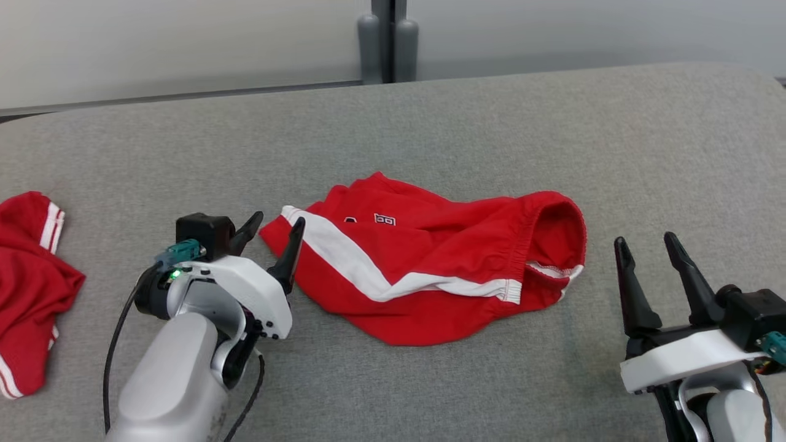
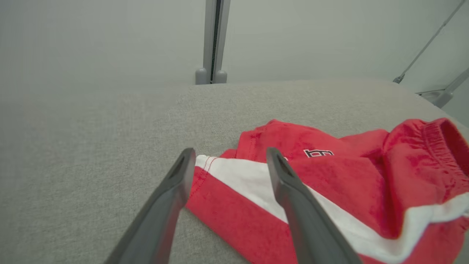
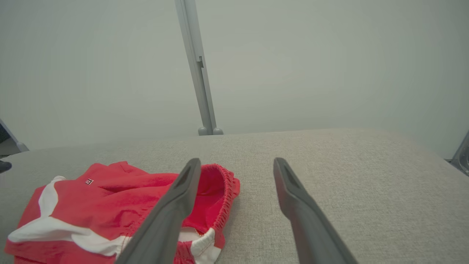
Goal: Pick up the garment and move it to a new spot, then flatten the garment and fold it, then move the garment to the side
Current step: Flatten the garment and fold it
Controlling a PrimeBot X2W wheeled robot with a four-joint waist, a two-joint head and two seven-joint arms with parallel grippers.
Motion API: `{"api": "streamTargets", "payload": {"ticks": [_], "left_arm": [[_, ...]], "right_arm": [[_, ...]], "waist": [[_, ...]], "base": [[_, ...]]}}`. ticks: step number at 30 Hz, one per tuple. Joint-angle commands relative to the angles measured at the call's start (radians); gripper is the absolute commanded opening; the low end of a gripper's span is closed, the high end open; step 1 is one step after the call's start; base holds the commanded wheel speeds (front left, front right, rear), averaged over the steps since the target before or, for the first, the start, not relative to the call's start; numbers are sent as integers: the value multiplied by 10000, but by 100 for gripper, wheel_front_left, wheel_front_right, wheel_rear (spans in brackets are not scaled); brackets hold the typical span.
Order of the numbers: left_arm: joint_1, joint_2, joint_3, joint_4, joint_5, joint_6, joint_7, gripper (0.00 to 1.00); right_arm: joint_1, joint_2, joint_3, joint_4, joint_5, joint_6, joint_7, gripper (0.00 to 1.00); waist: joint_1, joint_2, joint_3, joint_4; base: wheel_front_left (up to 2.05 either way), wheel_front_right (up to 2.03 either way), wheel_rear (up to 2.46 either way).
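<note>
Head view shows the red shorts [image 1: 430, 270] lying crumpled at the middle of the grey surface [image 1: 491, 123]. The left gripper [image 1: 276, 222], jaws apart, is at their white-striped hem. The right gripper [image 1: 645, 240], jaws apart, is near the waistband, clear of it. Another red garment [image 1: 27, 288] lies far left.

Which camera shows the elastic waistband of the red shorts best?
The right wrist view: the waistband opening faces it, close. Head view shows it smaller, at the red shorts' right end; left wrist view crops it.
</note>
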Motion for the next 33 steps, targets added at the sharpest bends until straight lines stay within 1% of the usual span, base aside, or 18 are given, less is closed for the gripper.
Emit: {"api": "streamTargets", "payload": {"ticks": [1, 3, 8, 9, 13, 14, 15, 16, 18, 19, 24, 26, 30, 33], "left_arm": [[-424, 111, -88, 455, -240, -35, 227, 100], [-871, 172, -378, 1075, -550, -46, 553, 100], [-1761, 614, -1042, 2271, -1257, -41, 1179, 100], [-2070, 795, -1279, 2634, -1404, -42, 1314, 100], [-2502, 969, -1684, 3316, -1638, -43, 1524, 100], [-2591, 941, -1763, 3440, -1771, -44, 1617, 89], [-2674, 943, -1848, 3571, -1867, -44, 1678, 51], [-2754, 993, -1956, 3679, -1862, -44, 1689, 0], [-2791, 949, -2201, 3791, -2047, -44, 1709, 0], [-2860, 1018, -2334, 3836, -1994, -43, 1653, 0], [-2962, 1034, -2621, 3910, -2240, -37, 1235, 0], [-3019, 1064, -2767, 3938, -2300, -37, 1038, 0], [-3051, 971, -2991, 3941, -2589, -38, 760, 0], [-3094, 884, -3114, 3916, -2751, -38, 518, 0]], "right_arm": [[-196, 21, 77, 57, 9, -1, -100, 100], [-281, 15, 139, 198, 54, -1, -172, 100], [-471, 70, 217, 453, 98, 0, -360, 100], [-530, 77, 198, 533, 122, -1, -419, 100], [-625, 114, 259, 695, 146, -1, -484, 100], [-667, 121, 274, 738, 157, -1, -495, 100], [-703, 125, 279, 767, 164, 0, -512, 100], [-737, 133, 297, 801, 171, -1, -531, 100], [-764, 138, 357, 856, 188, -1, -519, 100], [-771, 131, 390, 882, 200, -1, -511, 100], [-819, 64, 868, 964, 332, 0, -322, 100], [-777, -17, 1356, 962, 537, -1, -129, 100], [-614, -249, 2649, 933, 1235, -1, 482, 100], [-652, -435, 3254, 1029, 1646, -1, 869, 100]], "waist": [[-1, 0, 322, -343], [-1, 0, 445, -501], [-1, 0, 727, -811], [-1, 0, 813, -867], [-1, 0, 935, -962], [-1, 0, 962, -969], [-1, 0, 982, -971], [-1, 0, 998, -975], [-1, 0, 1022, -976], [-1, 0, 1023, -965], [-1, 0, 993, -889], [-1, 0, 965, -830], [-1, 0, 949, -632], [-1, 0, 997, -433]], "base": [[0, 0, 0], [0, 0, 0], [0, 0, 0], [0, 0, 0], [0, 0, 0], [0, 0, 0], [0, 0, 0], [0, 0, 0], [0, 0, 0], [0, 0, 0], [0, 0, 0], [0, 0, 0], [0, 0, 0], [0, 0, 0]]}}
